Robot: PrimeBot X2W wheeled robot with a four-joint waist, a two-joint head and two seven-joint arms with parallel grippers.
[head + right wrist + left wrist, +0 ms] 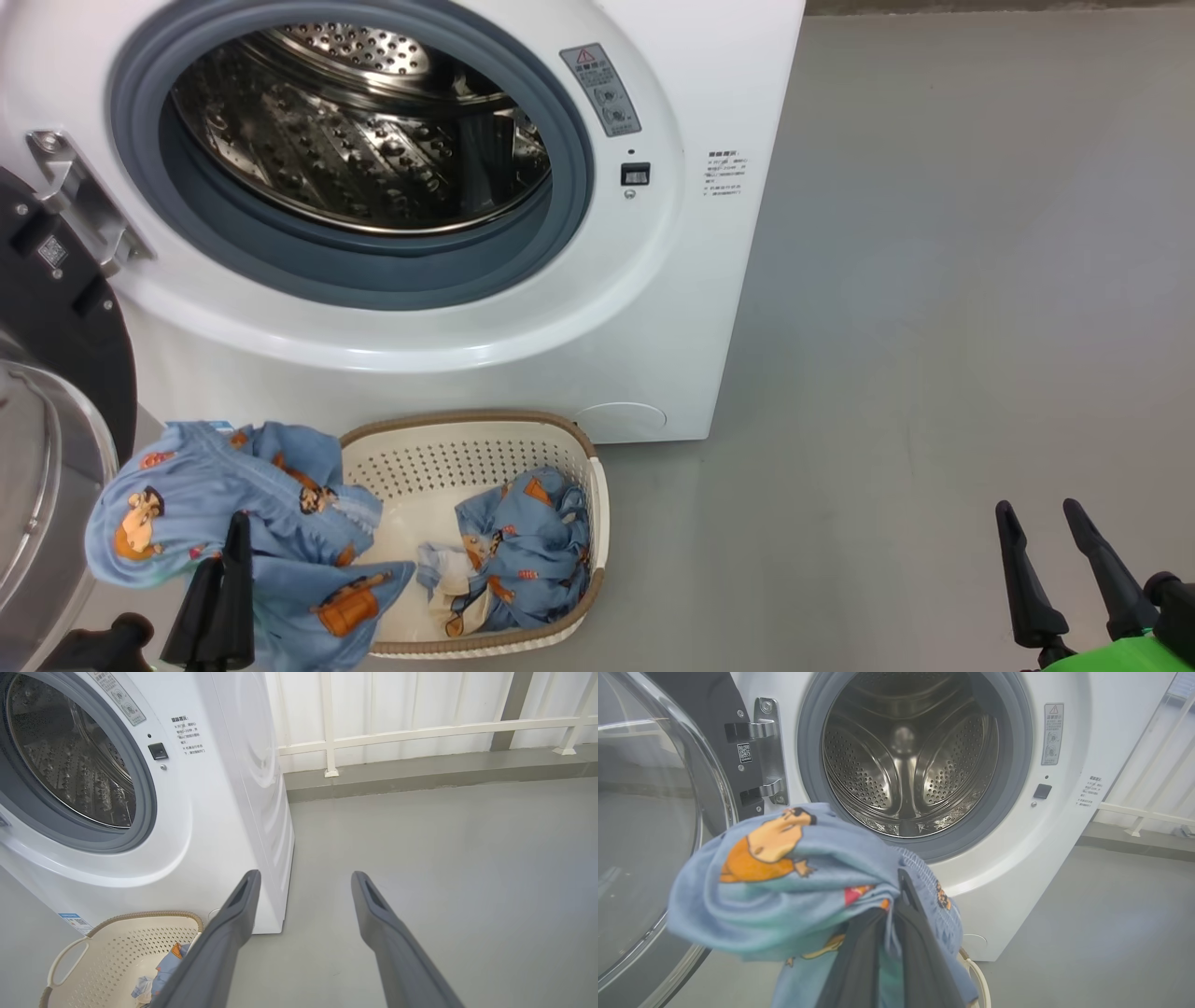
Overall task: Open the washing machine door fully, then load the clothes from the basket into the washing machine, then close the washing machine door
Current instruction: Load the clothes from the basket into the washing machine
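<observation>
- Grey floor spreads under everything. From the right wrist, a white railing runs along the pale wall behind.
- The washing machine stands on the floor with its white front towards the robot. Its steel drum and grey gasket are open to view.
- A warning sticker and a small dark latch sit on the front, to the right of the opening.
- The washing machine door stands wide open on its metal hinge at the machine's left side. Its black ring and clear glass bowl face outward at the left edge of the head view.
- The basket stands on the floor just in front of the machine's bottom front edge. Whether it touches the machine cannot be told.
- The clothes are in two lots. One crumpled garment lies inside the basket, against its right wall.
- The other, the held garment, is bunched above the basket's left rim and spills past it towards the door, with a fold hanging down over the left part of the basket.
- The left gripper has its two dark fingers pressed close together on the held garment. Blue fabric drapes over and around them.
- From the left wrist, this bundle sits in front of the lower edge of the drum opening, a little to its left.
- The right gripper hangs over the floor well to the right of the basket and the machine. Its fingers are spread apart and hold nothing.
</observation>
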